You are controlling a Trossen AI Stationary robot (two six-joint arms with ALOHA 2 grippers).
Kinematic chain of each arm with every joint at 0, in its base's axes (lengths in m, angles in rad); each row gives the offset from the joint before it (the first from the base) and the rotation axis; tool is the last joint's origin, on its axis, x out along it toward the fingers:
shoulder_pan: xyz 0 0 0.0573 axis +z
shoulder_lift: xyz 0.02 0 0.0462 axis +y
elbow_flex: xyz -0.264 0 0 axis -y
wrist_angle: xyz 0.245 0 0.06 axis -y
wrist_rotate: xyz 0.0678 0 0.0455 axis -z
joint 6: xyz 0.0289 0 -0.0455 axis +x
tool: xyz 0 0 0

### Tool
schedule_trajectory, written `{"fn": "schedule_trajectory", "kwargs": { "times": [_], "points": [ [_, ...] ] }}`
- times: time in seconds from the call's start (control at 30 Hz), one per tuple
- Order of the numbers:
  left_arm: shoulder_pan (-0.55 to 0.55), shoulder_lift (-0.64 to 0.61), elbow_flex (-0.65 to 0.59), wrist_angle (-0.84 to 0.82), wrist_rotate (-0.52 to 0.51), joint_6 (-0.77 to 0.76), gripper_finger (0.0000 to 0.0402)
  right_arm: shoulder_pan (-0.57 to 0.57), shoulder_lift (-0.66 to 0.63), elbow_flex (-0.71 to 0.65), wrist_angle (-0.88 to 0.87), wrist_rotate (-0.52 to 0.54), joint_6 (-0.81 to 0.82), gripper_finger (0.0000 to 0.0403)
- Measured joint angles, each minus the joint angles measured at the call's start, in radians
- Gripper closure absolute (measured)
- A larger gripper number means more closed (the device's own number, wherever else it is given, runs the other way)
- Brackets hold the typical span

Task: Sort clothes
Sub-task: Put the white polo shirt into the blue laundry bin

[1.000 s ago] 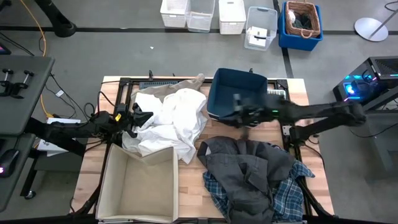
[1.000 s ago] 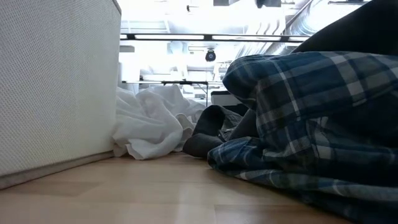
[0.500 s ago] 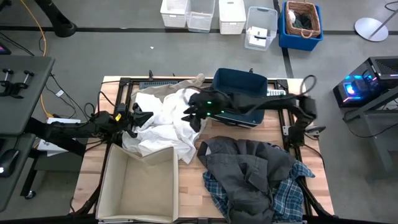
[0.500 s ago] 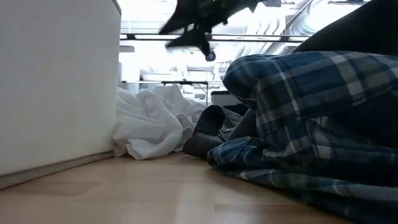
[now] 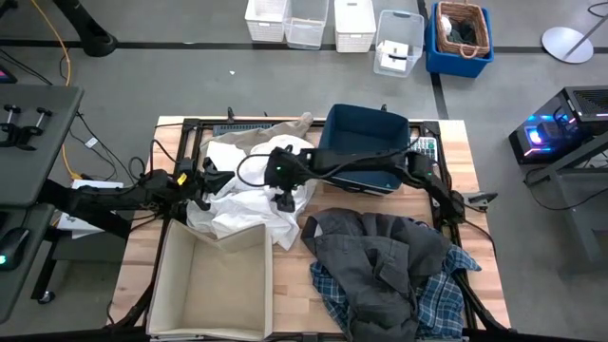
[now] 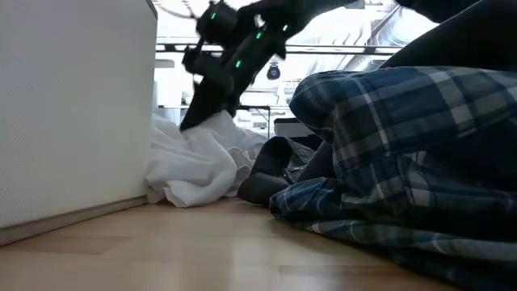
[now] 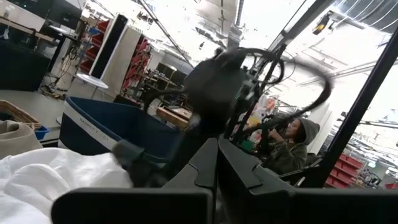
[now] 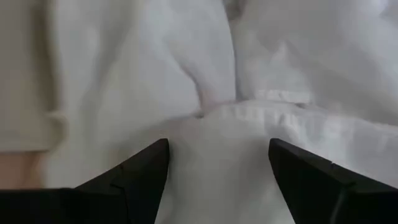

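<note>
A crumpled white garment [image 5: 249, 195] lies at the table's middle left, partly over a beige-khaki garment [image 5: 280, 128] at the far edge. A dark grey garment [image 5: 380, 252] lies on top of the blue-and-white plaid shirt [image 5: 439, 299] at the near right. My right gripper [image 8: 217, 146] is open and points down at the top of the white garment [image 8: 249, 74], one finger to each side of a seamed fold. My left gripper [image 5: 211, 180] is shut at the white garment's left edge. My right gripper comes at the white garment from above, its fingertips [image 6: 192, 121] at the top of the pile. I cannot tell whether they touch the cloth. My left gripper stands beside the white garment's left edge [image 5: 220, 195]. Whether it touches the cloth does not show.
A dark blue bin [image 5: 366, 142] stands at the far right of the table. An open beige box [image 5: 180, 285] stands at the near left. Bins and baskets stand on the floor beyond the far edge. A person [image 7: 292, 143] sits in the room behind.
My right gripper has swept from in front of the blue bin toward the table's left edge and has come down onto the top of the white garment. The clothes lie as before.
</note>
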Motion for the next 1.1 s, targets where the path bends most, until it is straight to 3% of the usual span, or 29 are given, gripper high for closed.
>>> {"fn": "schedule_trajectory", "kwargs": {
  "times": [0.1, 0.23, 0.3, 0.43, 0.47, 0.67, 0.8, 0.97, 1.1],
  "points": [
    [0.0, 0.0, 0.0, -0.011, 0.0, 0.0, 0.0401, 0.001, 0.07, 0.028, -0.019, 0.099, -0.005, 0.013],
    [0.0, 0.0, 0.0, -0.01, 0.0, 0.0, 0.0401, 0.003, 0.119, 0.037, -0.083, 0.138, -0.009, 0.0158],
    [0.0, 0.0, 0.0, -0.009, 0.0, 0.0, 0.0401, 0.006, 0.126, 0.032, -0.121, 0.144, 0.013, 0.0205],
    [0.0, 0.0, 0.0, -0.009, 0.0, 0.0, 0.0401, 0.01, 0.129, 0.025, -0.15, 0.11, 0.036, 0.0361],
    [0.0, 0.0, 0.0, -0.009, 0.0, 0.0, 0.0401, 0.012, 0.123, 0.027, -0.155, 0.091, 0.043, 0.0378],
    [0.0, 0.0, 0.0, -0.009, 0.0, 0.0, 0.0401, 0.015, 0.033, 0.129, -0.233, 0.01, 0.084, 0.0393],
    [0.0, 0.002, 0.0, -0.012, 0.0, 0.0, 0.0401, -0.004, -0.147, 0.261, -0.268, 0.014, 0.067, 0.0394],
    [0.0, 0.002, 0.0, -0.014, 0.0, 0.0, 0.0401, -0.047, -0.348, 0.429, -0.286, 0.159, 0.046, 0.0394],
    [0.0, 0.002, 0.0, -0.017, -0.003, 0.0, 0.0401, -0.08, -0.539, 0.36, -0.274, 0.391, 0.033, 0.0394]
  ]
}}
